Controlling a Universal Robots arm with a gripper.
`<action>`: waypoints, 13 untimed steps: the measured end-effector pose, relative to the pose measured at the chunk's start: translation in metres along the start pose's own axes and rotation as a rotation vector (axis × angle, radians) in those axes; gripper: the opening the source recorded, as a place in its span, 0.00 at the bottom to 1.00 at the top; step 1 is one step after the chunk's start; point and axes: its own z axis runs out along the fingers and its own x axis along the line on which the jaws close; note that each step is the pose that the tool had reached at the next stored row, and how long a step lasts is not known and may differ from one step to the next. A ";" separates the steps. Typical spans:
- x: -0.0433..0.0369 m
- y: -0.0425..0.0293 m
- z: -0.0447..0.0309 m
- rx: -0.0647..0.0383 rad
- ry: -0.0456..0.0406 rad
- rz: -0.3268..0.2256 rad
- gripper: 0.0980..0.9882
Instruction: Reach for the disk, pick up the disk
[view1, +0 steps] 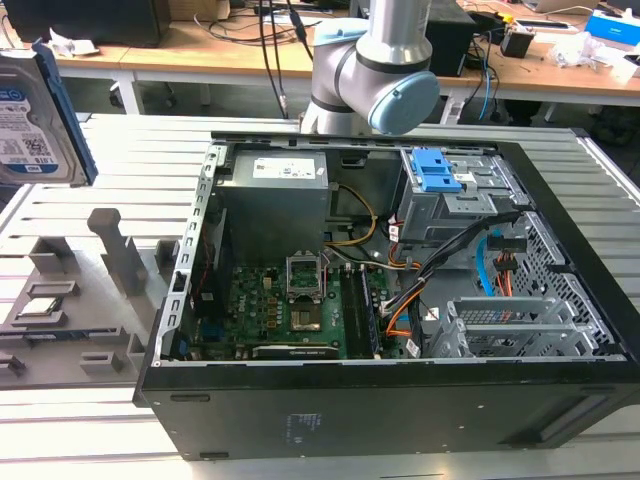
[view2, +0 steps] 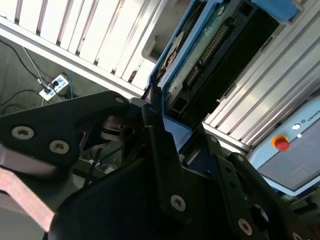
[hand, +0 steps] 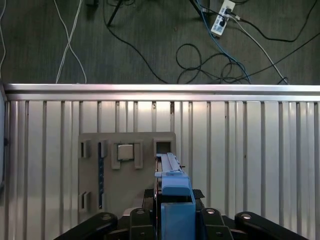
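**A:** What's the biggest thing in front of you?

**B:** Your slatted metal surface (view1: 130, 160). The open computer case (view1: 380, 410) stands on it, just beside the grey fixture tray (view1: 100, 315) on the exterior view's left. Your arm (view1: 380, 70) rises behind the case, farther from the tray.

**A:** And where is the disk?

**B:** Your disk (view1: 30, 120) hangs in the air above the tray, apart from it. Its label faces the exterior view and a blue rail runs along its edge. In the first wrist view you look down past the disk (hand: 172, 187) onto the tray (hand: 112, 185) beneath.

**A:** What about the end effector?

**B:** Your end effector (hand: 174, 200) is clamped on the disk. In the second wrist view its black fingers (view2: 165, 155) sit on either side of the disk (view2: 210, 50), whose green circuit board and connector face the camera.

**A:** Anything smaller?

**B:** A small silver chip (hand: 125, 151) sits in one of the tray's pockets.
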 end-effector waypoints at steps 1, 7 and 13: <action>0.0000 0.0000 -0.0025 0.000 0.0000 0.000 0.30; 0.0001 0.0002 -0.0150 0.000 0.0000 0.000 0.30; 0.0002 0.0003 -0.0228 0.000 0.0000 0.000 0.30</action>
